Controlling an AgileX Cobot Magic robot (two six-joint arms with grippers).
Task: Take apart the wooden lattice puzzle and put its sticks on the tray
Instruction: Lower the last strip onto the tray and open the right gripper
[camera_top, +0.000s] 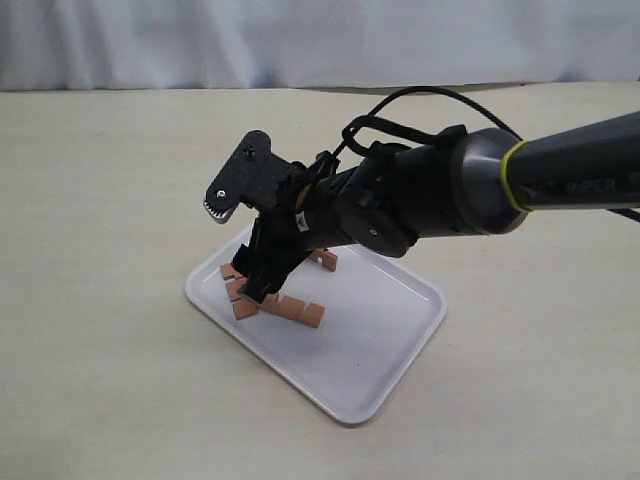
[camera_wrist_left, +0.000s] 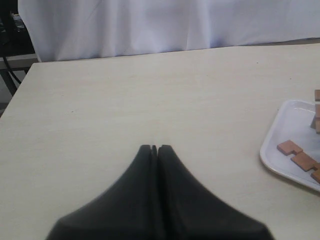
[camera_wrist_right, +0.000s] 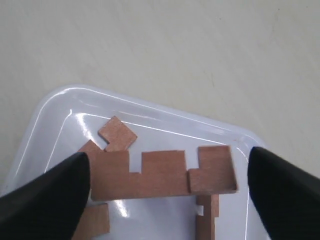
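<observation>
As the right claw (camera_top: 240, 250) gapes, lettering (camera_top: 590, 187) reads "PiPER".

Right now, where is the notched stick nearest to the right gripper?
In the right wrist view, the notched stick is above the white tray, between the fingers of the open right gripper, near the tray's corner.

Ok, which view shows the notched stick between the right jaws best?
The right wrist view: the notched stick fills the frame, both notches plain, between the open jaws over the tray. In the exterior view the right gripper hides much of it. The left wrist view catches only stick pieces at the tray's edge.
</observation>
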